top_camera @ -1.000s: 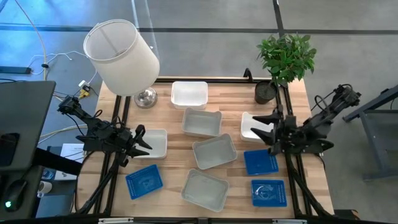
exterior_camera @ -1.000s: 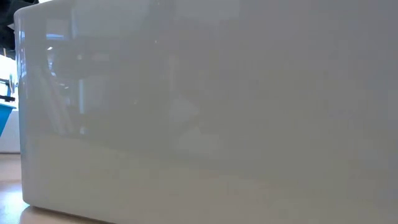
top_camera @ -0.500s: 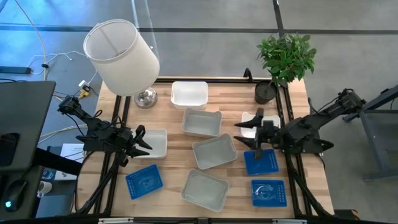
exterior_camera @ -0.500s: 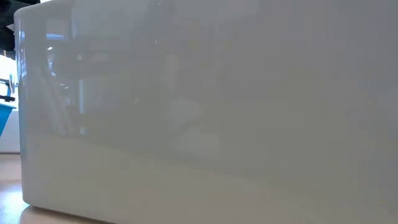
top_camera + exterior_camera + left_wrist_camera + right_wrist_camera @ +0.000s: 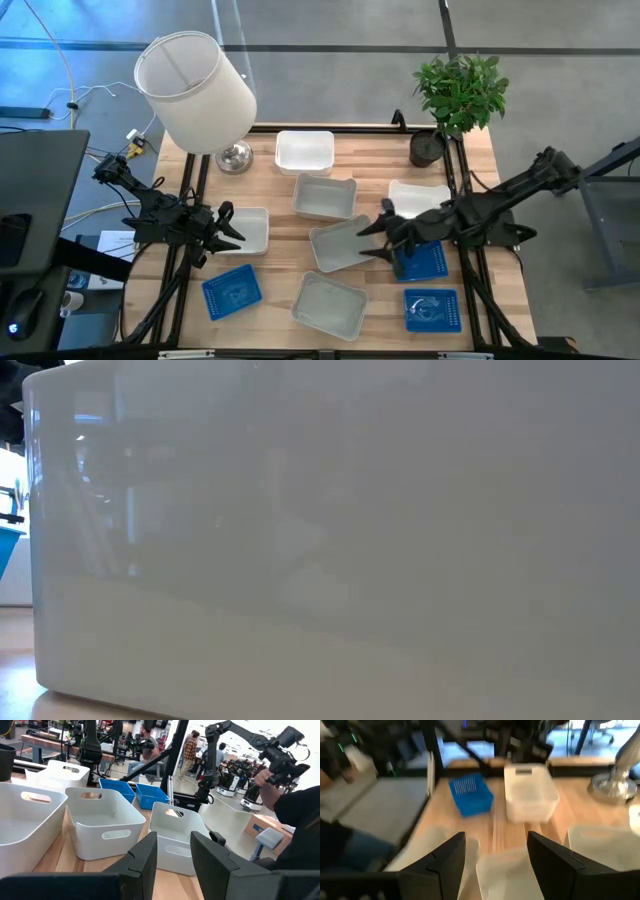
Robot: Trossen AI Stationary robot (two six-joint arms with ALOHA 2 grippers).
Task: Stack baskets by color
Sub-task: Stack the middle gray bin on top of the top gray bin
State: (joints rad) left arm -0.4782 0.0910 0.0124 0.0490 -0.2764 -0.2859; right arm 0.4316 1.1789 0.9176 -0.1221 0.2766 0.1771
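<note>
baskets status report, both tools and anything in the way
Right tool open, over the middle grey basket. Left tool empty, at the left white basket. Nothing stacked yet. Nothing blocking.

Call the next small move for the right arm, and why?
Probably lower the right hand onto the near rim of the middle grey basket and close. Its fingers are open and hover at that basket's right edge, nothing is held, and no baskets are stacked yet. The left hand waits, open, by the white basket on the left.
</note>
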